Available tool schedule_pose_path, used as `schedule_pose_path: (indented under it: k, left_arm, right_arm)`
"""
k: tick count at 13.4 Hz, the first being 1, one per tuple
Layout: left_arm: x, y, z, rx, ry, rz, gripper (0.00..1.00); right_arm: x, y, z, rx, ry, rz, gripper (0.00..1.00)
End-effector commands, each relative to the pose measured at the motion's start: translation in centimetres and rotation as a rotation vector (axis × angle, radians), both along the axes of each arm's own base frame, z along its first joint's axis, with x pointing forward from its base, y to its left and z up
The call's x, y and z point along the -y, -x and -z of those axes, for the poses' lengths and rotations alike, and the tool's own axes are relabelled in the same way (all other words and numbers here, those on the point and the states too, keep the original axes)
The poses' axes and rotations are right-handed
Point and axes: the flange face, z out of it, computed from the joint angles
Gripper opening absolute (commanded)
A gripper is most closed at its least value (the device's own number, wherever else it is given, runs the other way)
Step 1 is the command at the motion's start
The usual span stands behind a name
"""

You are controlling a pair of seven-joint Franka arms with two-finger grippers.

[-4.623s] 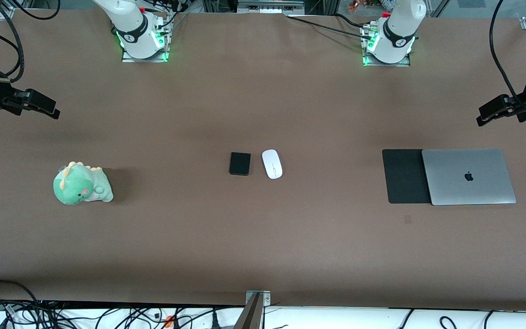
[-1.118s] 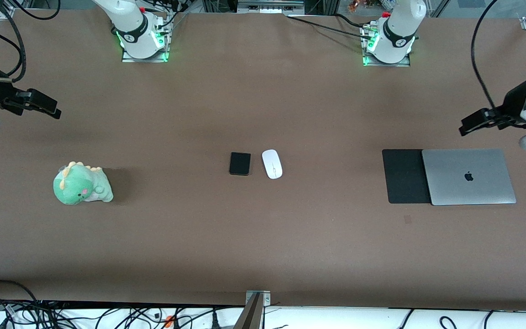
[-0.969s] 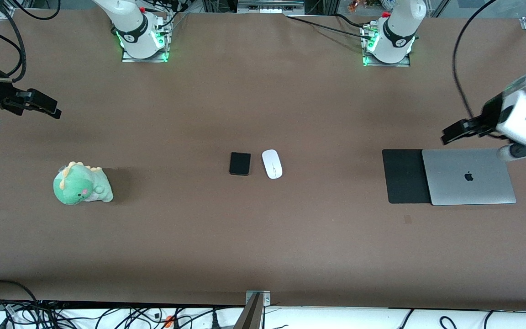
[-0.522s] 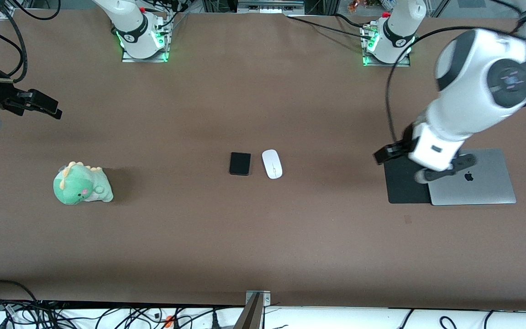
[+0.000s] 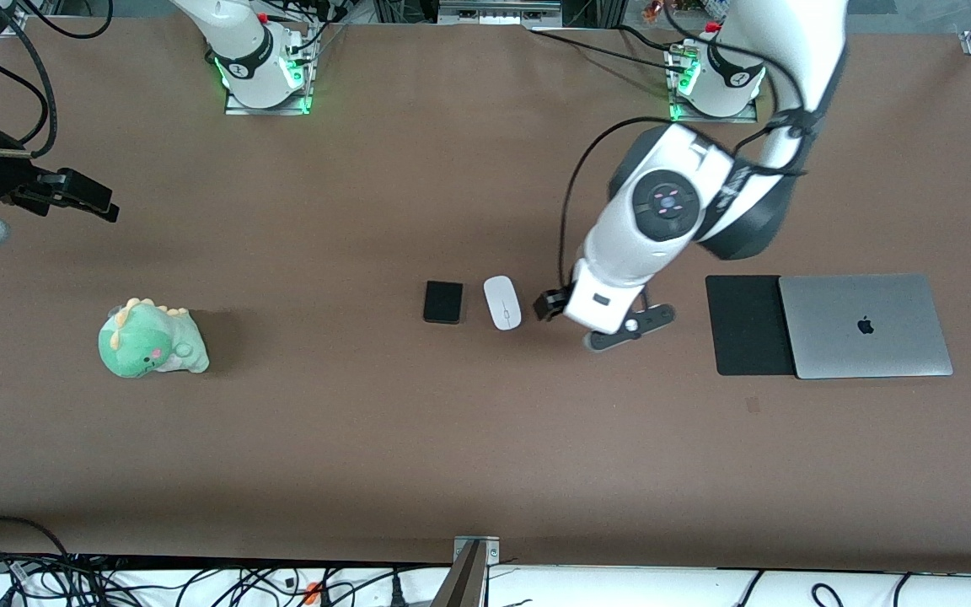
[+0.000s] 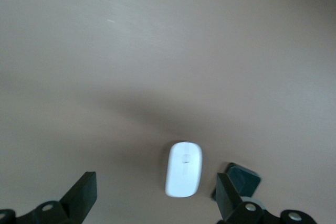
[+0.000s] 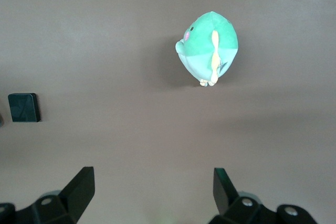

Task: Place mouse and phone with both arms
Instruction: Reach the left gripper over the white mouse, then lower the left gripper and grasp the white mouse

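Left gripper [image 5: 549, 305] wide open, empty, over table beside mouse [image 5: 502, 302]. Right gripper [image 5: 81, 196] open, empty, waiting near table end.

- My left gripper [image 5: 549, 305], fingers spread wide, hangs over bare brown table [image 5: 485, 438] just beside the small white oval mouse [image 5: 502, 302]; nothing stands between us.
- The flat black rectangular phone [image 5: 442, 302] lies just beside the mouse, a narrow gap between them.
- The large black mouse pad [image 5: 747, 324] and grey closed laptop [image 5: 865, 325] crowd my left arm's end.
- The green plush dinosaur [image 5: 151, 339] sits alone near the right arm's end, below my right gripper [image 5: 89, 198], which waits with fingers spread.
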Motion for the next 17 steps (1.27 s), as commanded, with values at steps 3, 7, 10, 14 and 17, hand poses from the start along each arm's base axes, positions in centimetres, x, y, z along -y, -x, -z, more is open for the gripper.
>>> schedule_pose_path:
  k: [3, 7, 10, 14, 17]
  left_arm:
    - [8.4, 3.0, 8.3, 0.032, -0.035, 0.078, 1.00]
    - [10.8, 5.8, 13.2, 0.023, -0.094, 0.106, 1.00]
    - [10.3, 7.3, 15.9, 0.018, -0.111, 0.127, 1.00]
    - [9.7, 8.4, 18.0, 0.007, -0.118, 0.121, 1.00]
    - [9.4, 9.0, 19.0, 0.001, -0.144, 0.124, 1.00]
  right_arm:
    - [-0.3, 0.2, -0.1, -0.014, 0.007, -0.018, 1.00]
    - [-0.9, 0.3, 0.1, -0.025, 0.011, -0.025, 1.00]
    - [-1.6, 0.4, 0.1, -0.026, 0.014, -0.033, 1.00]
    - [-1.6, 0.4, 0.2, -0.026, 0.013, -0.032, 1.00]
    - [-1.6, 0.4, 0.2, -0.027, 0.013, -0.031, 1.00]
